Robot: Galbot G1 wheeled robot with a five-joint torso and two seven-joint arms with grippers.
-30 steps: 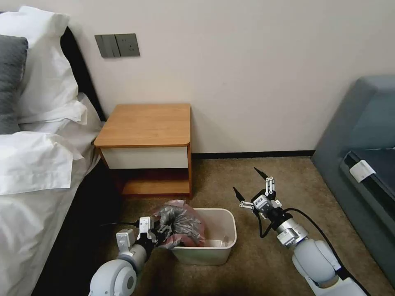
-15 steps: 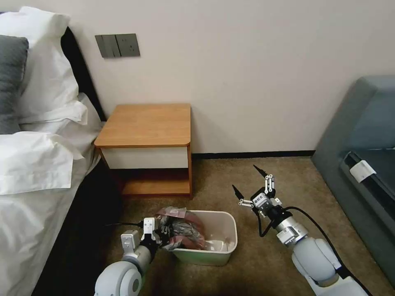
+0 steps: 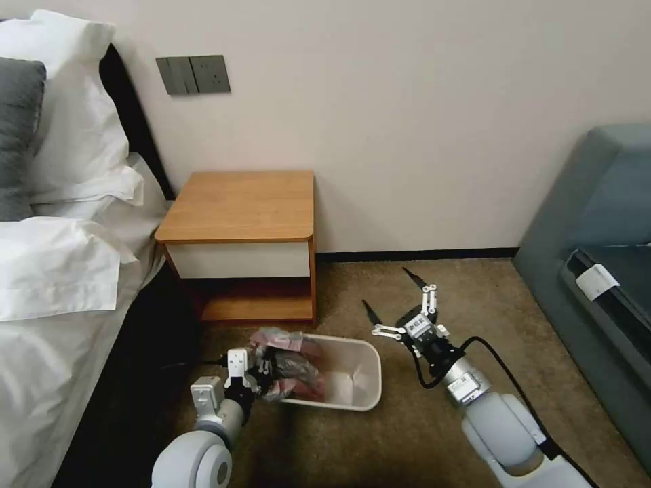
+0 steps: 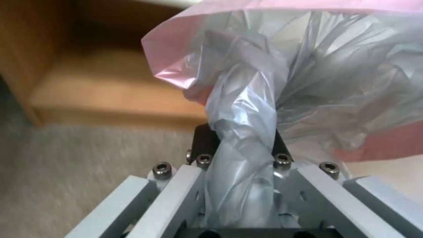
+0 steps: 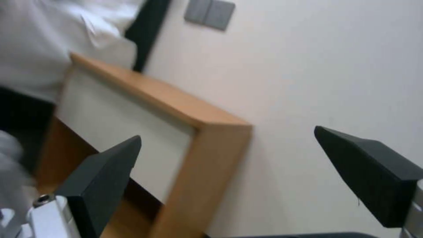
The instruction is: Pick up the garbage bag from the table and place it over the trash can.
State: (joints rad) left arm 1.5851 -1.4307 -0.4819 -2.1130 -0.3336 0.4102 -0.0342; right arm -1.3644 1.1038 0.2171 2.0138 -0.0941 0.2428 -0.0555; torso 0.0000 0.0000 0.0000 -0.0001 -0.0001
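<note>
Carpeted floor beside the bed: off the bare counter (image 3: 237, 203), the garbage bag (image 3: 288, 362) sits bunched at the trash can (image 3: 352, 386) rim, not yet spread, pinched by the left gripper (image 3: 254, 379). Right gripper (image 3: 397, 305) hovers beyond, fingers (image 3: 369, 313) wide, empty. Left wrist: fingers (image 4: 205, 142) clamp twisted plastic. Right wrist: spread fingers face the counter.

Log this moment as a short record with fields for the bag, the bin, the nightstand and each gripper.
garbage bag: bunched at the left end of the trash can, partly inside it, not spread over the rim
trash can: on the carpet in front of the table, tipped toward the left gripper
table: top bare
left gripper: at the can's left end, fingers shut on a twisted fold of the bag
right gripper: right of the can, above the carpet, fingers spread, holding nothing
</note>
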